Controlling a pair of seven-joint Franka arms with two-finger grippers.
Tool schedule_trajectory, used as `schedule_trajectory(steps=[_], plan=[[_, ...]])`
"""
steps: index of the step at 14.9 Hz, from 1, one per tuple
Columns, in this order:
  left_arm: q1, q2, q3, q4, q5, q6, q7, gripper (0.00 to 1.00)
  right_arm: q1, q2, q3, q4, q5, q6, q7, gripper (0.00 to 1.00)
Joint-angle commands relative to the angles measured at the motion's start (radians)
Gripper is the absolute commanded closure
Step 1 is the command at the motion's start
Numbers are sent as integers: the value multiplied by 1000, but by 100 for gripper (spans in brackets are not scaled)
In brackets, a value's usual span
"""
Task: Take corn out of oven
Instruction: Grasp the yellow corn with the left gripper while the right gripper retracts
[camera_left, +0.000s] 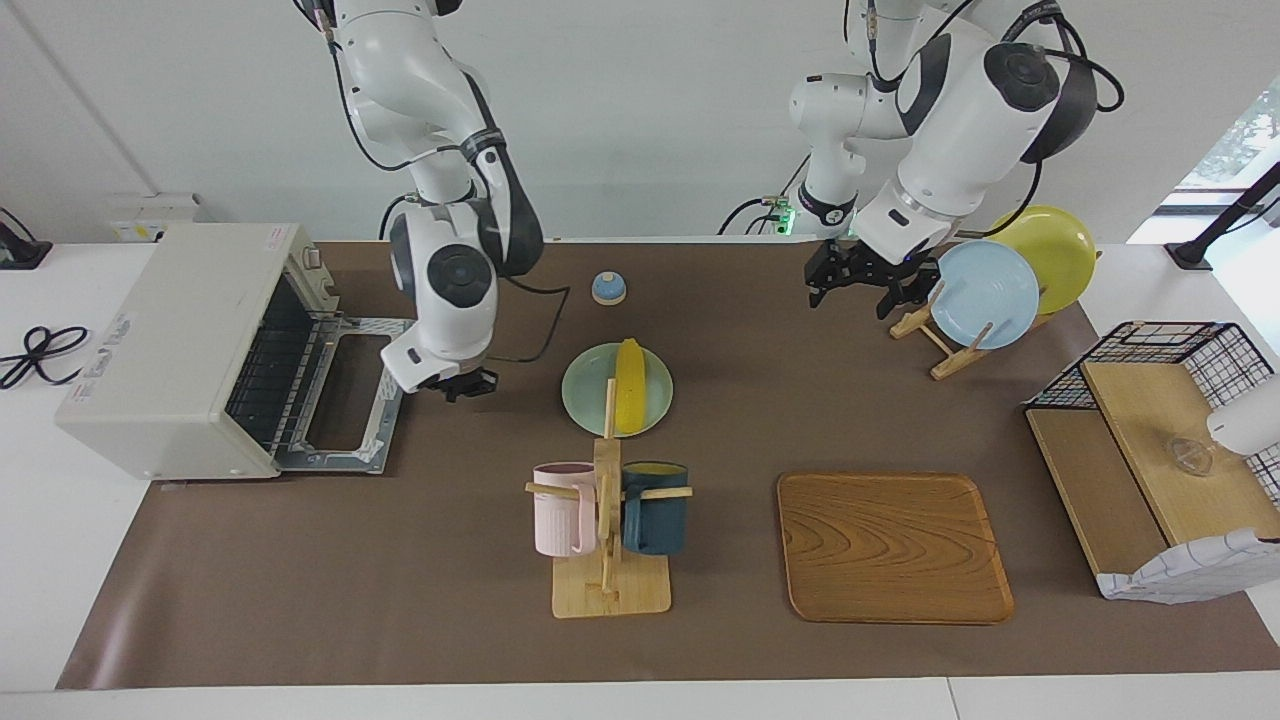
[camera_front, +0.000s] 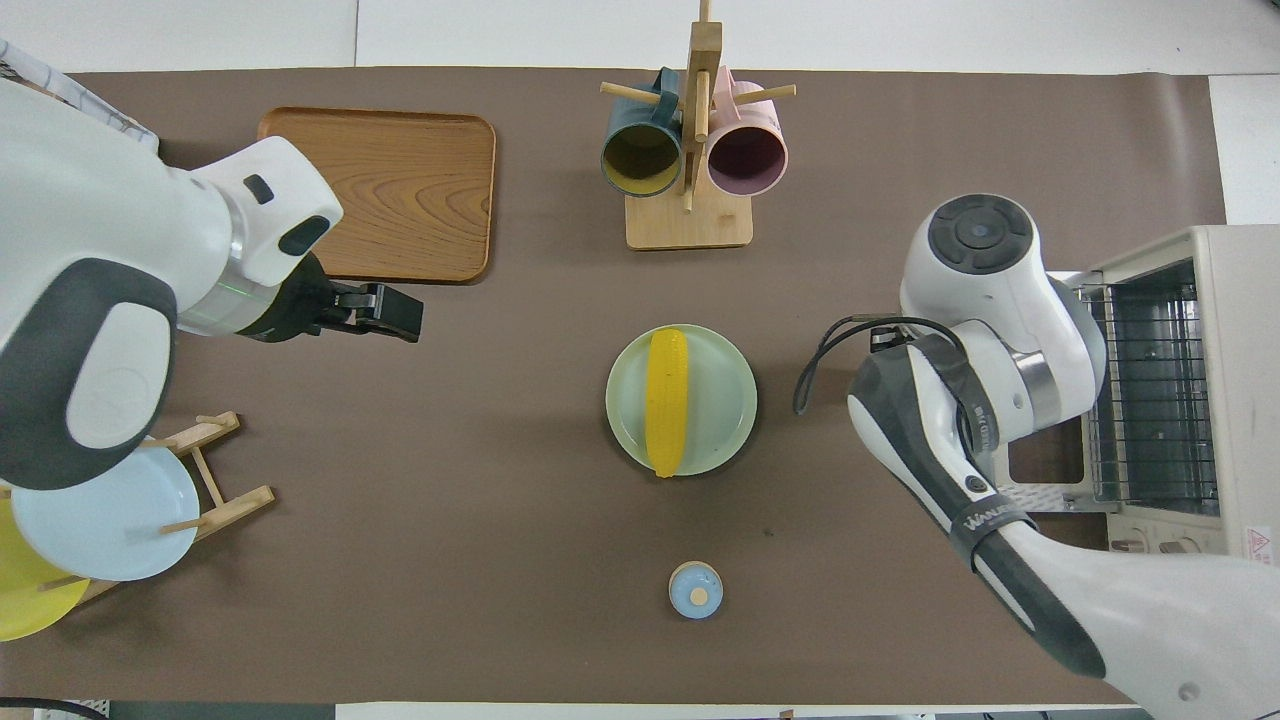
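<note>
Right gripper (camera_left: 462, 385): up in the air just beside the oven's lowered door, toward the table's middle; fingers dark and bunched under the wrist, cannot tell whether apart or together; nothing visibly held. In the overhead view the arm's own wrist hides it. Left gripper (camera_left: 852, 280): hangs over bare mat beside the plate rack, jaws apart, empty; the overhead view shows it (camera_front: 385, 311) near the edge of the wooden tray. Corn (camera_left: 629, 385): out of the oven, lying lengthwise on a pale green plate (camera_left: 585, 395) at mid-table, its nearer end reaching the plate's rim (camera_front: 668, 402). Oven (camera_left: 170, 345): off-white, at the right arm's end of the table, door (camera_left: 345, 405) dropped flat, wire rack visible inside, cavity otherwise bare as far as seen. Small blue dome-shaped object with a tan knob (camera_left: 608, 288) nearer the robots than the plate. Mug tree (camera_left: 608, 530) farther from the robots than the plate, with a pink mug (camera_left: 563, 510) and a dark teal mug (camera_left: 655, 508) on its pegs. Wooden tray (camera_left: 890, 545) beside the mug tree, toward the left arm's end. Plate rack (camera_left: 940, 340) holds a light blue plate (camera_left: 988, 293) and a yellow plate (camera_left: 1060, 250) upright. Wire basket with wooden boards (camera_left: 1160, 440) at the table's edge on the left arm's end.
</note>
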Motion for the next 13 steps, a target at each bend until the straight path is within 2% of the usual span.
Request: schedule_trajectory(steps=[1, 4, 8, 10, 13], plan=[[-109, 61, 12, -11, -14, 106, -127, 0, -25, -54, 15, -84, -14, 36, -8, 100], [-189, 127, 12, -9, -13, 189, -211, 0, -26, -60, 15, -127, -16, 94, 12, 100], [-299, 226, 13, -8, -2, 312, -317, 0, -60, -57, 15, -140, -16, 100, -22, 100], [-350, 275, 13, -9, 53, 358, -380, 0, -75, -50, 15, -153, -16, 112, -37, 100], [-401, 344, 13, -9, 70, 444, -452, 0, -77, -52, 15, -166, -33, 126, -42, 100]])
